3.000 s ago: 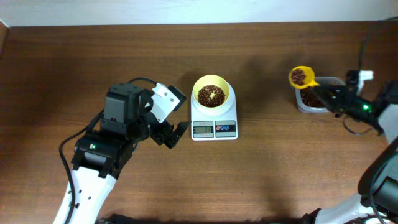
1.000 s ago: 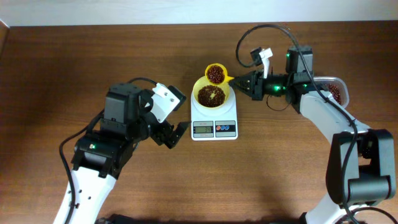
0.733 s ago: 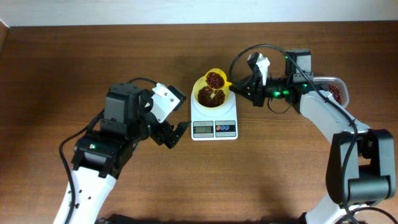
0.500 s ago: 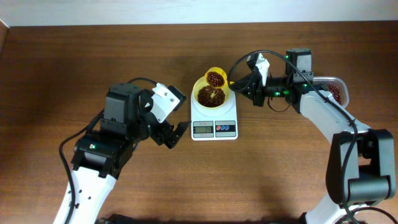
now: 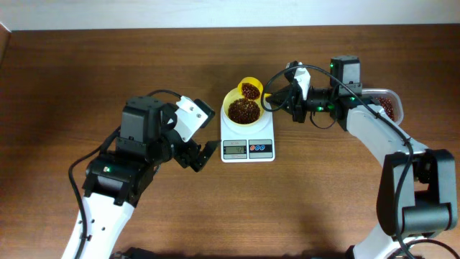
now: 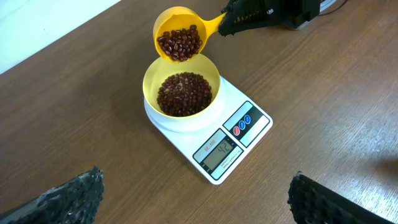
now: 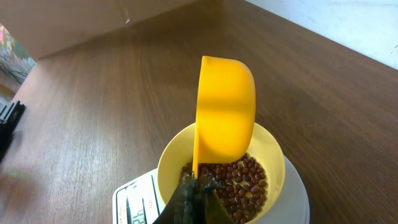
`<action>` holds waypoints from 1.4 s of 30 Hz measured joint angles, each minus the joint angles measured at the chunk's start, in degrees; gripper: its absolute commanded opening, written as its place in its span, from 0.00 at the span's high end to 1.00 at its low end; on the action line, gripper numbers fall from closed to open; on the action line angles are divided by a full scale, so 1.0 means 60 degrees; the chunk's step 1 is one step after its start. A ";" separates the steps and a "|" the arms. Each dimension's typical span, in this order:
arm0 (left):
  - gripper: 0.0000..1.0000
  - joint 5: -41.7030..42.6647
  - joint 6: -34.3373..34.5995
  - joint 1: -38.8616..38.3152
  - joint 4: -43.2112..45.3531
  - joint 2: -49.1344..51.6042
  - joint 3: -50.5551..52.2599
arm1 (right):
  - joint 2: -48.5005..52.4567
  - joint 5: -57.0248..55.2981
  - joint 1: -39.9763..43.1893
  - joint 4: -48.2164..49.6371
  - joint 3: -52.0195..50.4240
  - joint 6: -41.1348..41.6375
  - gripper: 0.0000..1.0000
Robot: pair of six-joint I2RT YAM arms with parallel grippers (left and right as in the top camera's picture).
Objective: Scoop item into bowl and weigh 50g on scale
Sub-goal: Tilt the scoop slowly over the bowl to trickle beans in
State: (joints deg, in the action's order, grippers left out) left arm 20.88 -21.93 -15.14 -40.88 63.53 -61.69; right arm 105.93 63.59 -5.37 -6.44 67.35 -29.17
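Observation:
The pale-yellow bowl stands on the white scale, holding a heap of reddish-brown beans. My right gripper is shut on the handle of a yellow scoop. The scoop hangs tilted over the bowl's far rim with beans still in it. My left gripper is open and holds nothing, just left of the scale's front.
A clear tub of beans sits at the right, partly behind the right arm. Bare wooden table lies in front of the scale. The scale's display shows digits.
The right gripper has rolled the scoop and brought it lower over the bowl; beans have dropped from it onto the heap. The left arm has not moved.

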 measured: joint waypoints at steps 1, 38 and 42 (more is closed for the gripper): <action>0.01 -0.0004 0.0000 0.0000 -0.0004 0.0000 0.0000 | 0.0000 0.0000 0.0000 0.0000 0.0000 -0.0004 0.96; 0.01 0.0000 0.0000 0.0000 0.0000 0.0000 0.0000 | 0.0000 -0.0430 0.0000 0.0117 0.0000 -0.0131 0.96; 0.01 0.0000 0.0000 0.0000 0.0000 0.0000 0.0000 | 0.0000 -0.0430 0.0004 0.0138 0.0000 -0.0131 0.96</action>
State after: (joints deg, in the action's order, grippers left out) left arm 20.88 -21.93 -15.14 -40.88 63.53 -61.69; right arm 105.93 61.01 -5.34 -5.61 67.35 -29.95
